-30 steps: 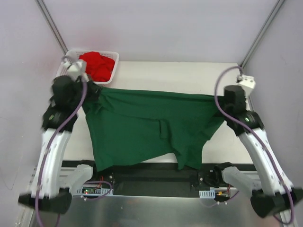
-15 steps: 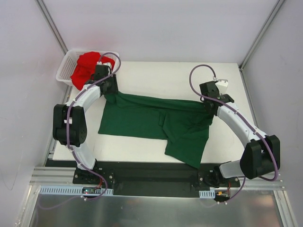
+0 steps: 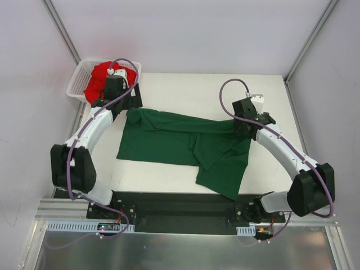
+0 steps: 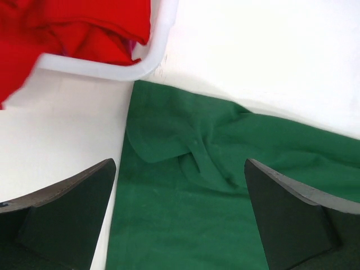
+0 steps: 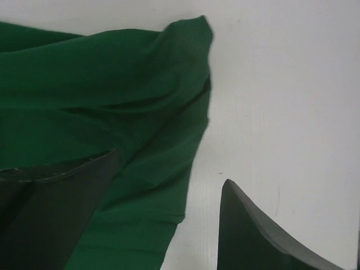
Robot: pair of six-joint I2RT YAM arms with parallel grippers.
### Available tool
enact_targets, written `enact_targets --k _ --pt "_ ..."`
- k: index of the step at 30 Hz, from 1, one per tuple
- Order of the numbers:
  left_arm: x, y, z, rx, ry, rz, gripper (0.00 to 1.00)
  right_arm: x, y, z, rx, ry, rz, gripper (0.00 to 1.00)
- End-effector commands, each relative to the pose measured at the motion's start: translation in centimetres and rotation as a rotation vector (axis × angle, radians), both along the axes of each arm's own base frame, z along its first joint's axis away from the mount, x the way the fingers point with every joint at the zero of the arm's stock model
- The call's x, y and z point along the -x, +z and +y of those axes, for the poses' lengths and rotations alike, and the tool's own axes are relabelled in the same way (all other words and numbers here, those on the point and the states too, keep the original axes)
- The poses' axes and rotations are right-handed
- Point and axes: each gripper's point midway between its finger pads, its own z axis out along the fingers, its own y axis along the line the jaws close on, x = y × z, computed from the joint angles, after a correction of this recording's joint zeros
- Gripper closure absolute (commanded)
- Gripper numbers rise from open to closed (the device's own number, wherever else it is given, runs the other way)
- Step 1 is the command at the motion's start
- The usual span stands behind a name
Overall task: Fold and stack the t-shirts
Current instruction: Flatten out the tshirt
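The dark green t-shirt (image 3: 174, 140) lies loosely spread on the white table, creased in the middle, with one part trailing toward the front edge. My left gripper (image 3: 134, 103) hovers open over its far left corner (image 4: 185, 185), with nothing between the fingers (image 4: 67, 214). My right gripper (image 3: 243, 128) stands open over its far right corner (image 5: 112, 90), one finger above cloth and the other above bare table. The bright red t-shirt (image 3: 97, 79) is heaped in the white basket (image 3: 75, 85), hanging over the rim (image 4: 140, 68).
The basket stands at the table's far left corner, just behind my left gripper. Bare white table (image 3: 185, 93) lies beyond the green shirt and to its right (image 5: 281, 84). Grey walls and frame posts close in the sides.
The green shirt, held up stretched between both shut grippers, has been laid down on the table. Both grippers have opened and let go of its corners.
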Motion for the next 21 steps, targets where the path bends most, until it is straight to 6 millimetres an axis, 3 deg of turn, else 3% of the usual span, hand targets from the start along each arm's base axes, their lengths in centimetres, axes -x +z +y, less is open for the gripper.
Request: enact_targets --k 1,6,9,10,18,21 --pt "2.8 4.6 1.0 -0.027 0.015 -0.102 0.01 2.3 0.9 4.2 -0.074 0.176 0.002 0.21" --pt "3.0 4.5 1.3 -0.052 0.010 -0.090 0.01 5.2 -0.8 7.9 -0.119 0.330 0.048 0.21" --pt "2.5 4.3 0.7 -0.033 -0.010 -0.075 0.00 7.0 -2.4 9.8 -0.176 0.398 0.065 0.21" --pt "2.4 4.2 0.7 -0.029 -0.011 -0.074 0.01 8.0 -3.8 9.9 -0.173 0.422 0.092 0.21" --pt "2.2 4.1 0.6 -0.026 -0.020 -0.069 0.01 11.0 -7.8 12.8 -0.156 0.600 0.131 0.22" --pt "2.4 3.9 0.4 -0.020 -0.021 -0.063 0.01 11.6 -8.1 14.5 -0.120 0.677 0.130 0.22"
